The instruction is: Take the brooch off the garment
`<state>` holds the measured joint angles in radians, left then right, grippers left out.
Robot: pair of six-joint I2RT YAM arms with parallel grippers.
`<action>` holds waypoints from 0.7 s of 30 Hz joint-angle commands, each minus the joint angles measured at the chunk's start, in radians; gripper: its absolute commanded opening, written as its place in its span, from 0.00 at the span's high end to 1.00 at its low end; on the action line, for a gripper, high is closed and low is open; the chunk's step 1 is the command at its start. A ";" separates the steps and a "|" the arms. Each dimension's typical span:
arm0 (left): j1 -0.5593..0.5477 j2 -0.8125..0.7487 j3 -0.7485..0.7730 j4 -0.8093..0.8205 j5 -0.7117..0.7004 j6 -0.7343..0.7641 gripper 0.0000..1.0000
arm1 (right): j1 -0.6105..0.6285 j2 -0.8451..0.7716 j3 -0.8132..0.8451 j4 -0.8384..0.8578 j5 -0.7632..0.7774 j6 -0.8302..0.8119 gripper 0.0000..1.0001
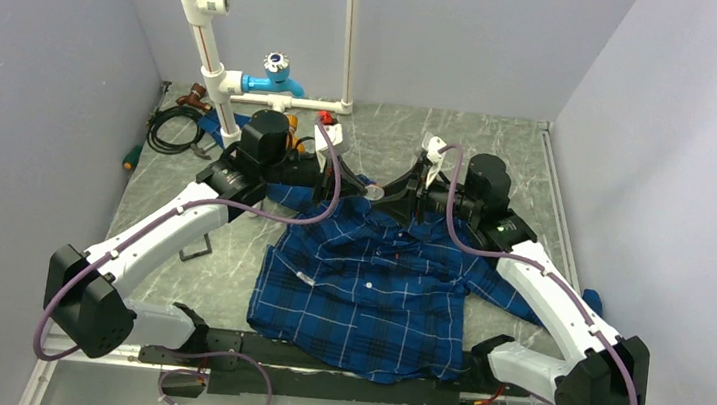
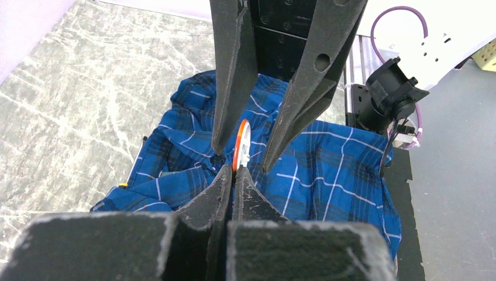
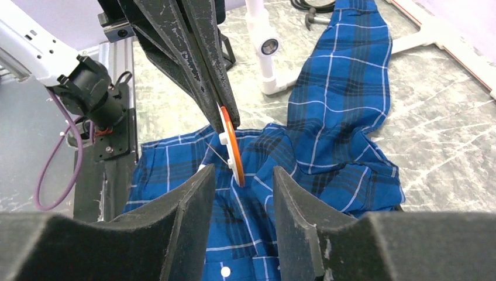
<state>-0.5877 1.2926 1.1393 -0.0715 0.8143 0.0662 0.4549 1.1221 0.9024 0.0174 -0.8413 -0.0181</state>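
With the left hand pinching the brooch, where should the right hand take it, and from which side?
Take the brooch by its free half, opposite the left hand. It stands edge-on over the shirt, its flat faces turned toward the open fingers of the right hand. So probably come in facing the left hand and close on both faces.

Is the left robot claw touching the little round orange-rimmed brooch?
Touching. The left wrist view shows the left gripper shut on the small round orange-rimmed brooch.
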 commanded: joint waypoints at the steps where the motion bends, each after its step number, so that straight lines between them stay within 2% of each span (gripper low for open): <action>1: -0.001 -0.018 0.007 0.040 0.003 -0.008 1.00 | 0.005 0.003 0.048 0.056 -0.001 0.017 0.57; 10: -0.001 -0.015 -0.002 0.035 -0.004 0.003 1.00 | 0.004 0.014 0.046 0.097 0.011 0.079 0.54; 21: -0.004 -0.019 -0.007 0.030 0.000 0.009 1.00 | 0.004 0.025 0.053 0.103 0.018 0.088 0.64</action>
<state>-0.5877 1.2926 1.1370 -0.0708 0.8104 0.0669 0.4553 1.1450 0.9043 0.0719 -0.8345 0.0608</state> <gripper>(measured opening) 0.020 0.373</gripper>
